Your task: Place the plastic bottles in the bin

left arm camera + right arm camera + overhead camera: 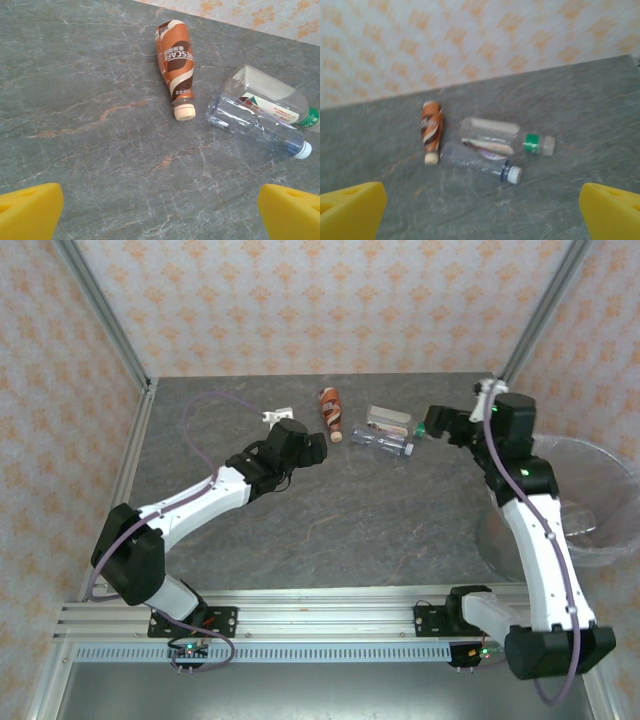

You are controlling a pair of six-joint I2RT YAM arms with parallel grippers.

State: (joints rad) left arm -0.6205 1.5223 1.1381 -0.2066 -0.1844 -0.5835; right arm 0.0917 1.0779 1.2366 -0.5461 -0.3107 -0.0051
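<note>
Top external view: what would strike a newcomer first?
Three bottles lie at the far middle of the grey table: a brown-and-orange labelled plastic bottle and, right of it, a green-banded clear plastic bottle beside a blue-and-white-capped clear plastic bottle. The left hand and right hand, both open, face them; the round bag-lined bin stands at the far right.

**One brand name legible**

In the left wrist view, upper middle of the frame, the brown-and-orange bottle (176, 62) lying on the bench carries white capitals "ESCAFE" across its sleeve. Any letter before them curves out of sight. A line of smaller characters just below is too fine to read. The label on the clear bottle (270, 100) at right has print too small to make out.
</note>
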